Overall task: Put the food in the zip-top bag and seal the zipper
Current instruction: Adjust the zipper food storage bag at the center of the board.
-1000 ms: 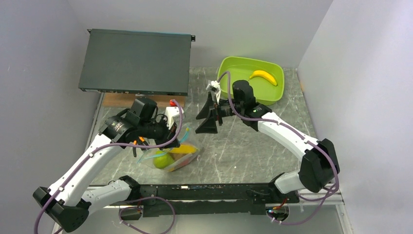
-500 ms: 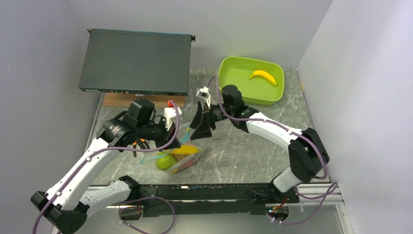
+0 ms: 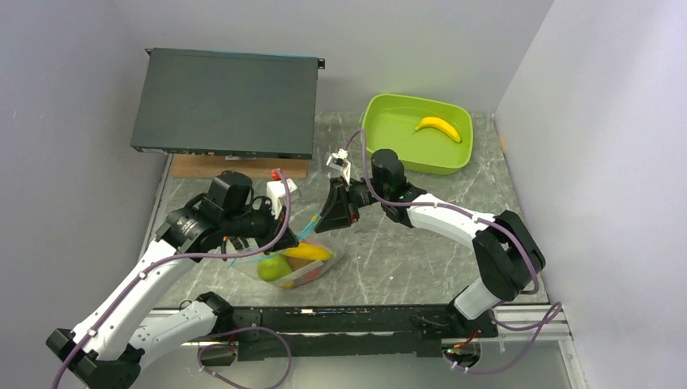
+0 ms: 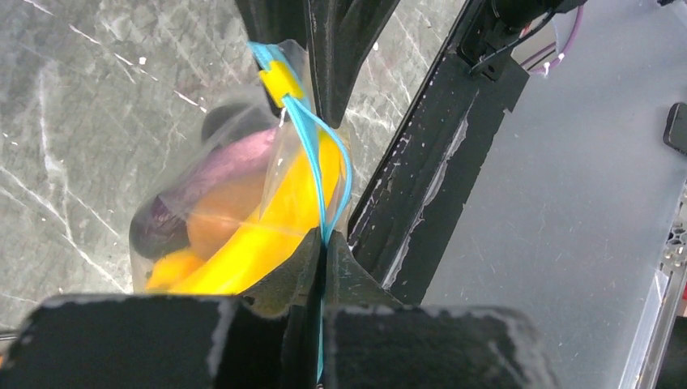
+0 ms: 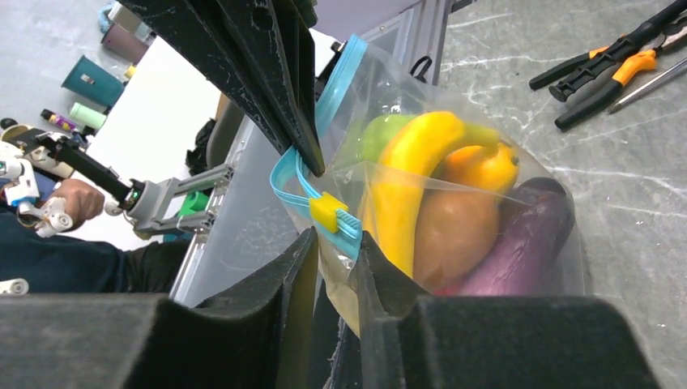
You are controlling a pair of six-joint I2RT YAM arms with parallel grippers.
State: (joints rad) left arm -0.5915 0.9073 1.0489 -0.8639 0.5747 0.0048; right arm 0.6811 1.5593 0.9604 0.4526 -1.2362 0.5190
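Note:
The zip-top bag (image 3: 293, 264) hangs just above the table, full of food: a banana (image 5: 405, 186), lime (image 5: 379, 134), orange piece (image 5: 486, 166), brown kiwi (image 5: 454, 231) and eggplant (image 5: 526, 243). My left gripper (image 4: 324, 243) is shut on one end of the teal zipper (image 4: 312, 138). My right gripper (image 5: 336, 237) straddles the other end just below the yellow slider (image 5: 328, 212); a gap still shows beside the film, so it is open. In the top view the left gripper (image 3: 251, 243) and right gripper (image 3: 324, 223) flank the bag. Another banana (image 3: 438, 126) lies apart.
That banana lies in a lime-green tub (image 3: 374, 134) at the back right. A flat black box (image 3: 227, 101) on a wooden block (image 3: 239, 168) fills the back left. Orange-handled pliers (image 5: 616, 69) lie on the table beyond the bag. The black base rail (image 3: 348, 320) runs along the near edge.
My right gripper has moved left and down to the bag's slider end and narrowed from wide open. The left gripper and the bag have barely moved.

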